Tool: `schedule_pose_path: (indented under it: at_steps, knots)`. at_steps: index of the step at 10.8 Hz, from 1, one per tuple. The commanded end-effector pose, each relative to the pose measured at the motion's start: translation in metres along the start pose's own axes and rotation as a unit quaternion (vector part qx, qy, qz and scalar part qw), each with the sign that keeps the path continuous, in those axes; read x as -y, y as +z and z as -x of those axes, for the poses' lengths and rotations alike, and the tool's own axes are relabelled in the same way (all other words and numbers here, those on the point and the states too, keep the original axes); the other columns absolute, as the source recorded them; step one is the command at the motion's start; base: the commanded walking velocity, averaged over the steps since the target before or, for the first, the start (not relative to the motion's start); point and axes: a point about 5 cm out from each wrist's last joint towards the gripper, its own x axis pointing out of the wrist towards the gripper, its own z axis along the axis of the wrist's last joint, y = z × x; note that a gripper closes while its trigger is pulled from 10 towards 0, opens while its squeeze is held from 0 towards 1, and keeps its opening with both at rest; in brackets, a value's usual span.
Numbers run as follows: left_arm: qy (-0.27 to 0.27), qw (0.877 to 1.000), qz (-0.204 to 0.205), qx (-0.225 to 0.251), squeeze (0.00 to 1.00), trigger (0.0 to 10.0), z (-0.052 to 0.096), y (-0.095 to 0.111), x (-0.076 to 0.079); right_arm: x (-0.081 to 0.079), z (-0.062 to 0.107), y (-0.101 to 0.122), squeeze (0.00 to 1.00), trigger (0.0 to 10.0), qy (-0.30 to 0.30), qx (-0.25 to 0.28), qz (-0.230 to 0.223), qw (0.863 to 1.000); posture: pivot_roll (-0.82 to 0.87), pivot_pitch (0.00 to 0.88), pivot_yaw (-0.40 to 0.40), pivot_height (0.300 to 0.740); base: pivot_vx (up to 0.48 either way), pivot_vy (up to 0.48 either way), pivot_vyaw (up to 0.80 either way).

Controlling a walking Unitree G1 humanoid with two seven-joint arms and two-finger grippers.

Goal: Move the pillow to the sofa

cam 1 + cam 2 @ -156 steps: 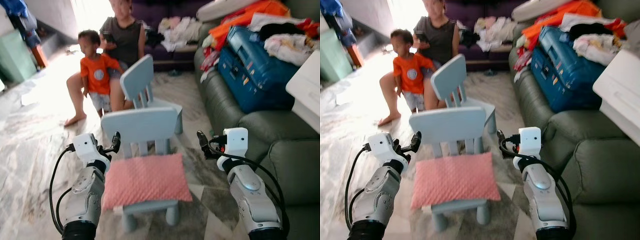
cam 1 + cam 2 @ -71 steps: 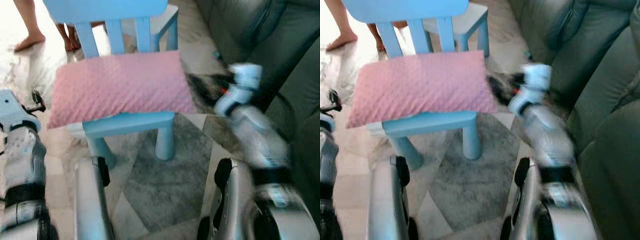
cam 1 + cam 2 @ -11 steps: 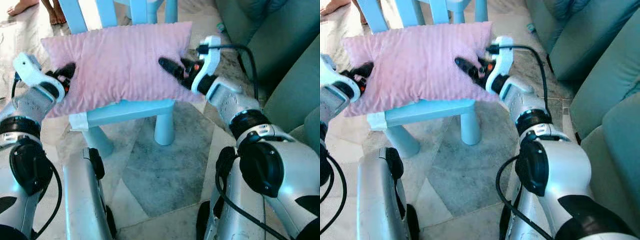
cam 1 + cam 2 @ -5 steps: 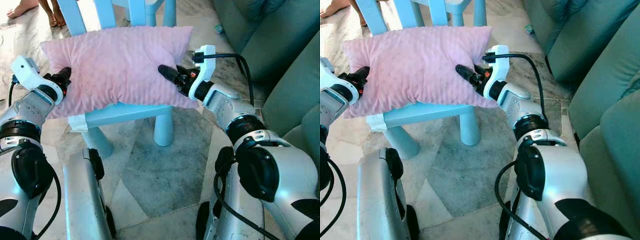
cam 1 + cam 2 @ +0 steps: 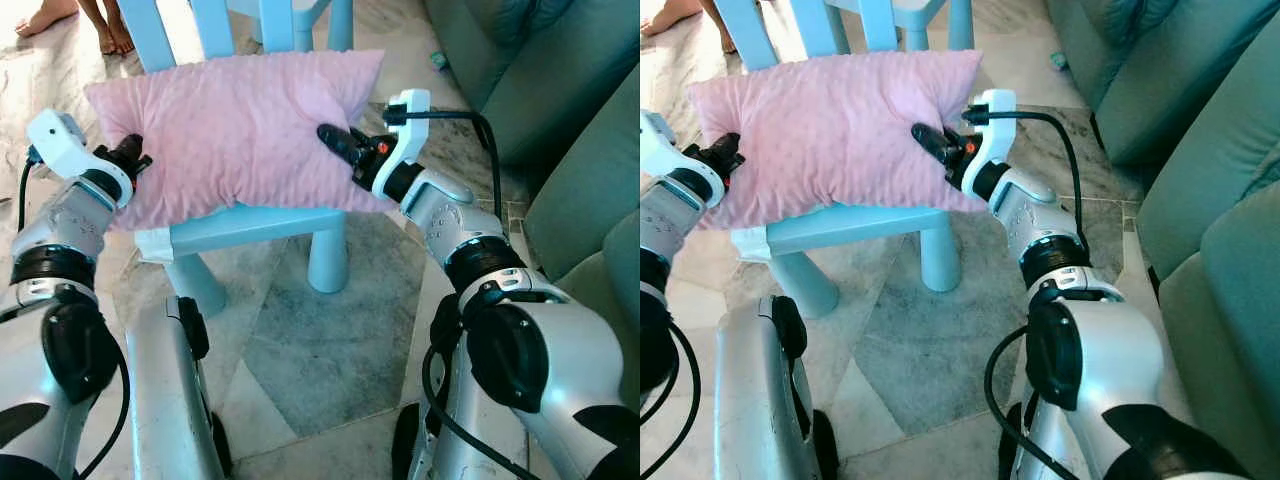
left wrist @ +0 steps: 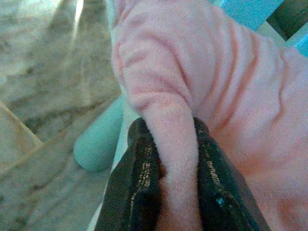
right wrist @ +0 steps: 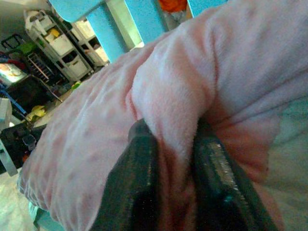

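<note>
1. A soft pink dimpled fabric pillow (image 5: pixel 235 125) is seen over the seat of a small light-blue plastic chair (image 5: pixel 250 225); whether it rests on the seat is hard to tell.
2. A fold at the pillow's left end is pinched between the fingers of the left gripper (image 6: pixel 168 144).
3. A fold near its right end is clamped by the right gripper (image 7: pixel 168 139).
4. A grey-green cushioned sofa (image 5: pixel 560 120) is seen to the right, apart from the pillow.
</note>
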Motion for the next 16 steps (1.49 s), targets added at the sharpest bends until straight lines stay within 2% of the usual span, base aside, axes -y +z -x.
schedule_pose_path:
  at_steps: [1, 3, 4, 6, 7, 8, 10, 11, 12, 13, 14, 15, 16]
  knots:
    - [0.01, 0.999, -0.033, 0.001, 0.0, 0.0, 0.002, -0.006, -0.005, -0.003, 0.0, -0.007, 0.0, 0.0, 0.003, 0.001, -0.005, 1.0, -0.02, 0.211, -0.033, 0.3, 0.0, 0.0, 0.0]
    - [0.014, 0.998, -0.064, 0.011, 0.0, 0.0, 0.004, -0.016, -0.004, -0.002, 0.006, -0.016, 0.0, 0.0, -0.003, 0.013, -0.004, 1.0, -0.01, 0.151, -0.034, 0.3, 0.0, 0.0, 0.0]
    - [0.013, 0.997, -0.072, 0.015, 0.0, 0.0, 0.004, -0.019, -0.001, -0.001, 0.007, -0.018, 0.0, 0.0, -0.01, 0.016, -0.014, 1.0, -0.01, 0.17, -0.034, 0.3, 0.0, 0.0, 0.0]
    - [0.023, 0.995, -0.085, 0.05, 0.0, 0.0, 0.008, -0.027, 0.003, -0.006, 0.011, -0.033, 0.0, 0.0, -0.025, 0.028, -0.042, 0.998, -0.01, 0.145, -0.038, 0.3, 0.0, 0.0, 0.0]
    - [0.023, 0.995, -0.083, 0.057, 0.0, 0.0, 0.01, -0.029, 0.006, -0.007, 0.012, -0.035, 0.0, 0.0, -0.032, 0.03, -0.04, 0.998, -0.01, 0.141, -0.038, 0.3, 0.0, 0.0, 0.0]
    - [0.015, 0.989, -0.121, 0.083, 0.0, 0.0, 0.013, -0.031, 0.014, -0.013, 0.012, -0.036, 0.0, 0.0, -0.028, 0.038, -0.016, 0.999, -0.01, 0.145, -0.029, 0.3, 0.0, 0.0, 0.0]
    - [0.029, 0.982, -0.145, 0.121, 0.0, 0.0, 0.025, -0.039, 0.02, -0.02, 0.017, -0.034, 0.0, 0.0, -0.048, 0.06, 0.01, 0.997, -0.01, 0.137, -0.022, 0.3, 0.0, 0.0, 0.0]
    - [0.019, 0.973, -0.176, 0.148, 0.0, 0.0, 0.029, -0.038, 0.029, -0.024, 0.016, -0.025, 0.0, 0.0, -0.052, 0.072, 0.058, 0.994, -0.02, 0.133, -0.029, 0.3, 0.0, 0.0, 0.0]
    - [0.03, 0.971, -0.179, 0.157, 0.0, 0.0, 0.033, -0.04, 0.03, -0.021, 0.018, -0.024, 0.0, 0.0, -0.075, 0.079, 0.059, 0.992, -0.02, 0.129, -0.025, 0.3, 0.0, 0.0, 0.0]
    - [0.015, 0.954, -0.226, 0.197, 0.0, 0.0, 0.041, -0.034, 0.043, -0.022, 0.022, -0.015, 0.0, 0.0, -0.096, 0.095, 0.104, 0.985, -0.03, 0.102, -0.018, 0.3, 0.0, 0.0, 0.0]
    - [0.013, 0.946, -0.241, 0.215, 0.0, 0.0, 0.048, -0.035, 0.048, -0.019, 0.032, -0.014, 0.0, 0.0, -0.126, 0.105, 0.12, 0.979, -0.03, 0.079, -0.014, 0.3, 0.0, 0.0, 0.0]
    - [0.017, 0.946, -0.243, 0.212, 0.0, 0.0, 0.053, -0.041, 0.048, -0.017, 0.039, -0.016, 0.0, 0.0, -0.136, 0.106, 0.123, 0.977, -0.03, 0.046, -0.01, 0.3, 0.0, 0.0, 0.0]
    - [0.022, 0.947, -0.251, 0.202, 0.0, 0.0, 0.061, -0.051, 0.045, -0.013, 0.054, -0.026, 0.0, 0.0, -0.16, 0.096, 0.129, 0.974, -0.03, 0.044, -0.006, 0.3, 0.0, 0.0, 0.0]
